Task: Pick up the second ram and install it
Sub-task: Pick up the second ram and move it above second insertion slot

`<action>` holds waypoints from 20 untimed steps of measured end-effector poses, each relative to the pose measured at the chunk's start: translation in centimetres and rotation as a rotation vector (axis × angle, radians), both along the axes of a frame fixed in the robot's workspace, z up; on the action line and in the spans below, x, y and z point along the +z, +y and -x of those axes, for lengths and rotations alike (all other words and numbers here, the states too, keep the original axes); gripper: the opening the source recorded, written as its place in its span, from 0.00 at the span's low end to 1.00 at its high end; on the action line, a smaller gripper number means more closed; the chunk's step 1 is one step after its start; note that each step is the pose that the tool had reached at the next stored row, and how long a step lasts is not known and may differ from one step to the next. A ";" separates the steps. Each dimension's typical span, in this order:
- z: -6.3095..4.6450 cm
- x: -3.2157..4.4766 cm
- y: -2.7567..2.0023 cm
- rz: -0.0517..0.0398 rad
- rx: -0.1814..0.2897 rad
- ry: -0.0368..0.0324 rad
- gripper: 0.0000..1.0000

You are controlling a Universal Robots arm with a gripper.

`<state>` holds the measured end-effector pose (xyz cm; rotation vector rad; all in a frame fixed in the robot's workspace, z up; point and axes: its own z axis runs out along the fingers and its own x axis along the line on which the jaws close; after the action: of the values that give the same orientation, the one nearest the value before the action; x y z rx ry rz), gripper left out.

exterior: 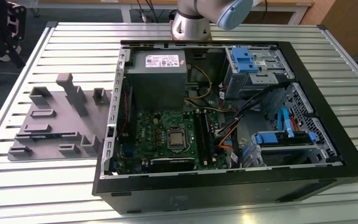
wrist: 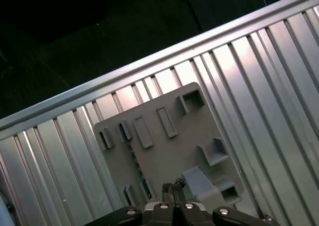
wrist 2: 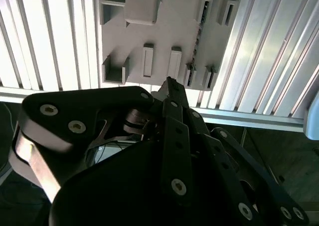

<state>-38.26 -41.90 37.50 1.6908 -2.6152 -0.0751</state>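
Note:
The second ram stands on edge in the grey plastic tray, held between low blocks near the tray's front, at the exterior view's left. In both wrist views it is a thin dark strip across the tray. My gripper hangs high above the tray, its black fingers closed together with nothing between them. It touches neither the tray nor the ram. The green motherboard lies inside the open computer case, with long black slots beside the processor.
The black computer case lies open on the slatted metal table, holding a grey power supply, blue drive brackets and loose cables. The arm's base stands behind the case. The tray's upright blocks rise beside the ram.

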 end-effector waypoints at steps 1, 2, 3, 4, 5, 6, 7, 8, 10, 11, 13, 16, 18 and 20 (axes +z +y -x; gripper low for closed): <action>0.0 0.00 0.00 0.0000 0.000 0.0000 0.11; 0.0 0.00 0.00 0.0000 0.000 0.0000 0.11; 0.0 0.00 0.00 0.0000 0.000 0.0000 0.11; 0.0 0.00 0.00 0.0000 0.001 0.0000 0.11; 0.0 0.00 0.00 0.0000 0.003 0.0000 0.11; 0.0 0.00 0.00 0.0000 0.005 0.0001 0.11; 0.0 0.00 0.00 0.0000 0.009 0.0000 0.11; 0.0 0.00 0.00 0.0000 0.012 0.0000 0.11; 0.0 0.00 0.00 0.0000 0.023 0.0000 0.11; 0.0 0.00 0.00 0.0000 0.032 0.0000 0.11; 0.0 0.00 0.00 0.0000 0.055 0.0000 0.11; 0.0 -0.01 0.00 0.0000 0.097 0.0000 0.11; 0.0 0.00 0.00 0.0001 0.122 0.0001 0.11; 0.0 0.00 0.00 0.0001 0.143 0.0002 0.11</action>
<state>-38.29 -41.90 37.50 1.8706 -2.4854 -0.0719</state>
